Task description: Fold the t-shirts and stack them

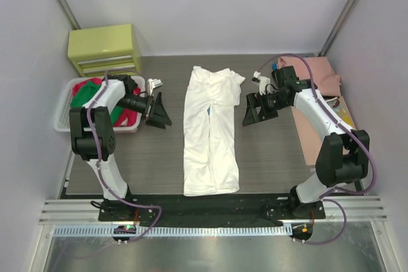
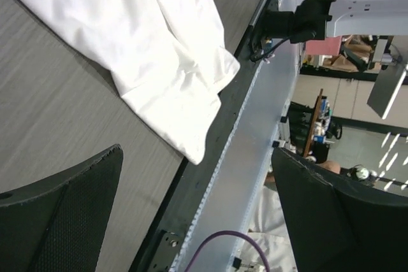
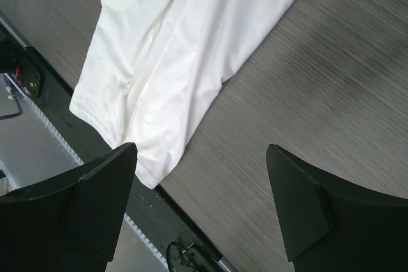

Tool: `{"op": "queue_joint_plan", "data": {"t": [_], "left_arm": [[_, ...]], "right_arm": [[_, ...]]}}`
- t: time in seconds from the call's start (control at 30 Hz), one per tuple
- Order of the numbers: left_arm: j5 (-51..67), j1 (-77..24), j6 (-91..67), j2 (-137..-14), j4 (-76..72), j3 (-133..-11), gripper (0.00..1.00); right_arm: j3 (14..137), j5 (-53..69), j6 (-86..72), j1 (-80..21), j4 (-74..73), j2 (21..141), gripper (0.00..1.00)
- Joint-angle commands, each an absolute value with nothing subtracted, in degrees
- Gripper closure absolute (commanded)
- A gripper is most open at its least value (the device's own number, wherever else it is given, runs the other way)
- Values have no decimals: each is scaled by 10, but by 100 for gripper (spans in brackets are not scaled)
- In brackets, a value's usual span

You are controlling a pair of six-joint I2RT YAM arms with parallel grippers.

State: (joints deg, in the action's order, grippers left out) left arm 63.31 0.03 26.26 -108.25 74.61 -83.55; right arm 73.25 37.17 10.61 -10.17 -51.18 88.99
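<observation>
Likely limp and light, the long white cloth t-shirt point(image 1: 210, 135) wants pinching at its corners; left pincer point(image 1: 158, 111) and right pincer point(image 1: 254, 109) flank it, both spread apart and empty.

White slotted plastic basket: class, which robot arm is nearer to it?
Left. The left arm is close beside the white slotted plastic basket; the right arm is far off, beyond the white t-shirt.

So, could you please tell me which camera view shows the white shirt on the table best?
The top external view: it shows the whole white shirt, folded into a long strip on the table. Both wrist views catch only its end by the near edge, the rest cut off by the frame.
</observation>
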Motion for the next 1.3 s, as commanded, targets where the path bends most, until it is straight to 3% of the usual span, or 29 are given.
{"op": "queue_joint_plan", "data": {"t": [0.0, 0.1, 0.3, 0.4, 0.53, 0.67, 0.8, 1.0, 1.27], "left_arm": [[644, -10, 198, -989, 824, -785, 0], [489, -28, 44, -863, 597, -704, 0], [249, -166, 6, -745, 460, -649, 0], [147, -172, 3, -689, 406, -605, 0], [94, -174, 6, -618, 312, -541, 0], [118, -174, 3, -652, 351, -535, 0], [170, -175, -40, -646, 322, -523, 0], [326, -175, -116, -684, 299, -491, 0], [412, -174, -177, -681, 222, -412, 0]], "right_arm": [[702, 377, 126, -82, -497, 825, 12], [635, 342, 136, -83, -457, 758, 12], [558, 306, 154, -82, -425, 685, 11], [527, 292, 162, -84, -412, 647, 18], [524, 270, 170, -97, -398, 622, 26], [565, 288, 192, -130, -460, 678, 22], [570, 304, 160, -160, -432, 692, 22], [570, 384, 106, -177, -400, 745, 29], [491, 362, 45, -200, -301, 736, 35]]}}
